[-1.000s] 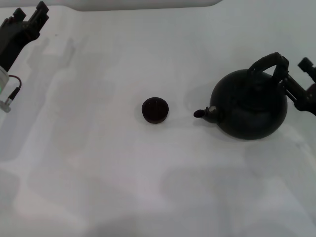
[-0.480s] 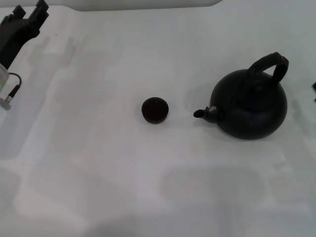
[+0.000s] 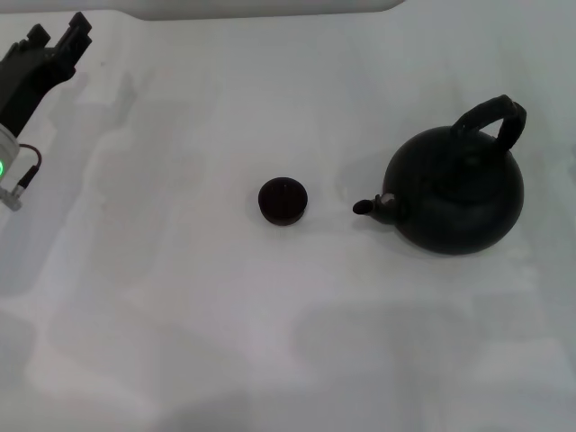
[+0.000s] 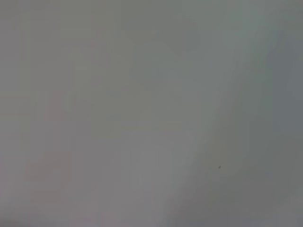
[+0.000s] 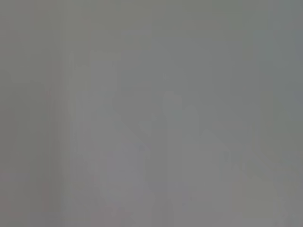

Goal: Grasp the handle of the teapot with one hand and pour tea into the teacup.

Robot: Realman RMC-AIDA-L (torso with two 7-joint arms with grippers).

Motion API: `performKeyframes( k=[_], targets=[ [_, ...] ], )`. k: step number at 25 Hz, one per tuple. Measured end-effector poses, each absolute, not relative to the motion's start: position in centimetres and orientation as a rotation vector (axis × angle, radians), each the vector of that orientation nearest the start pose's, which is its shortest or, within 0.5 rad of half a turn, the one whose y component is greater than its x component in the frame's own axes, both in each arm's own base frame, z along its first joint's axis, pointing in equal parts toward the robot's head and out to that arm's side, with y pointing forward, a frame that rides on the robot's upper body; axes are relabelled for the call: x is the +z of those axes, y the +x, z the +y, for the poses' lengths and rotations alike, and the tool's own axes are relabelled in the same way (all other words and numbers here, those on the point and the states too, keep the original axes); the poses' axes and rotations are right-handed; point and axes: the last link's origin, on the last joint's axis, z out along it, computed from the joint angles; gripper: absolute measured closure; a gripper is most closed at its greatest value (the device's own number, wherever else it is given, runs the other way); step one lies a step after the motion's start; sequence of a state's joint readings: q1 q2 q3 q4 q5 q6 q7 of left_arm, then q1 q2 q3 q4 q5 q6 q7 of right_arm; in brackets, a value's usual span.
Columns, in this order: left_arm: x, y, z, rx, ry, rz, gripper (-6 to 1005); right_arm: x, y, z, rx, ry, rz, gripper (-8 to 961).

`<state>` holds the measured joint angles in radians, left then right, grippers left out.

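The round matte black teapot (image 3: pixel 457 196) stands upright at the right of the white table, its short spout (image 3: pixel 371 206) pointing left toward the teacup. Its thick black arched handle (image 3: pixel 492 120) rises over its far right side; nothing holds it. The tiny dark teacup (image 3: pixel 283 200) sits at mid-table, a short gap left of the spout. My left gripper (image 3: pixel 56 38) is parked at the far left corner, far from both. My right gripper is out of the head view. Both wrist views show only blank grey surface.
The white table (image 3: pixel 270 342) stretches wide in front of the cup and the teapot. A pale raised edge (image 3: pixel 261 7) runs along the back. My left arm with its cable (image 3: pixel 22 175) sits at the left edge.
My right gripper, which was beside the teapot's handle a second ago, has drawn off to the right and out of view. The teapot and cup have not moved. The left gripper shifted slightly.
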<state>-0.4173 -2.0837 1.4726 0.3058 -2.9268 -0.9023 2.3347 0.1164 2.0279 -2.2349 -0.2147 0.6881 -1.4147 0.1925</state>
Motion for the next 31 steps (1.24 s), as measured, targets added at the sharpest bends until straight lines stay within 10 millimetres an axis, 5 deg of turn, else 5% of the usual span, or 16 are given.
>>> performKeyframes(
  k=[10,31],
  targets=[
    [-1.4,-32.3,35.5,-0.935,-1.652,-0.978,285,1.2,37.1,24.8,0.719,-1.520,0.537,89],
    [-1.1,-32.1,35.8,-0.946,-1.648,-0.967,285,1.3,37.2,25.6,0.708,-1.513,0.556,93]
  ],
)
